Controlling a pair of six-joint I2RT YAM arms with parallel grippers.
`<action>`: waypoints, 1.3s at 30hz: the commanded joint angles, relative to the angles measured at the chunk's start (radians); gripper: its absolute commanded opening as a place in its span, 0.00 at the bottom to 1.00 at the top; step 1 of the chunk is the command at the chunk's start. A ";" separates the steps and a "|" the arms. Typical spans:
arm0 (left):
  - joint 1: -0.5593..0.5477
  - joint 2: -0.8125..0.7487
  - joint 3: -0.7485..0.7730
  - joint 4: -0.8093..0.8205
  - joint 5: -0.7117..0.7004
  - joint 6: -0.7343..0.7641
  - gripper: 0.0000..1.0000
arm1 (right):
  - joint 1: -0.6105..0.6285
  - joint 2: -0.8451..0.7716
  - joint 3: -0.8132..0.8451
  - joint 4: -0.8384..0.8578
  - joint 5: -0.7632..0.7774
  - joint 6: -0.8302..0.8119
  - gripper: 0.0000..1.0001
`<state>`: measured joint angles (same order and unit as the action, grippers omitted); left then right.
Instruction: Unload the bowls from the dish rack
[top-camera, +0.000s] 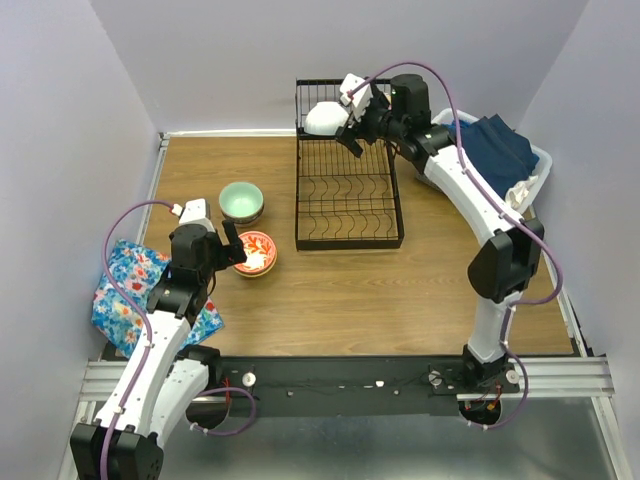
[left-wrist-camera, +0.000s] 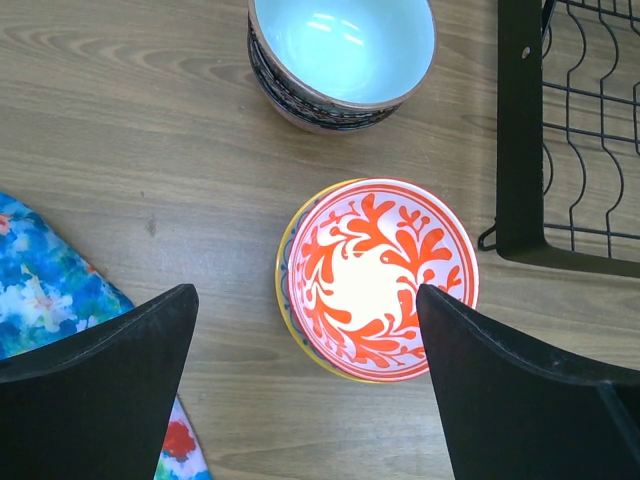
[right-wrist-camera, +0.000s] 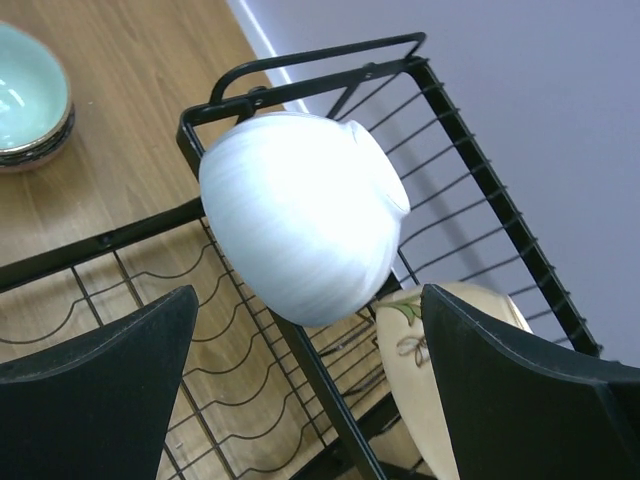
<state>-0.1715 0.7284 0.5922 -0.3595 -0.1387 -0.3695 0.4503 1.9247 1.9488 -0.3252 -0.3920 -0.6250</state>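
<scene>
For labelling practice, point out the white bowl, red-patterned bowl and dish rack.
white bowl (right-wrist-camera: 300, 215): right wrist view, rounded outside.
red-patterned bowl (left-wrist-camera: 380, 280): left wrist view, inner centre.
dish rack (top-camera: 350, 243): top view, front rail.

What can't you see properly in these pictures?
Left wrist view: the bowl under the red-patterned bowl shows only a yellow rim, because the top bowl covers it.
Left wrist view: the mint bowl is cut off by the top edge.
Right wrist view: the beige bowl is partly hidden behind the white bowl and the right finger.
</scene>
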 joint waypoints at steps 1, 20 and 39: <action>0.000 0.009 -0.005 0.027 0.007 0.027 0.99 | -0.005 0.059 0.085 -0.060 -0.137 -0.044 1.00; 0.001 0.049 -0.003 0.037 0.031 0.029 0.99 | -0.082 -0.206 -0.350 0.538 -0.102 0.532 1.00; -0.029 0.060 -0.006 0.039 0.047 0.020 0.99 | -0.127 -0.358 -0.669 0.822 0.384 1.620 0.97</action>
<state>-0.1917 0.7933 0.5926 -0.3378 -0.1085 -0.3515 0.3061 1.5871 1.3102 0.4885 -0.2108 0.7692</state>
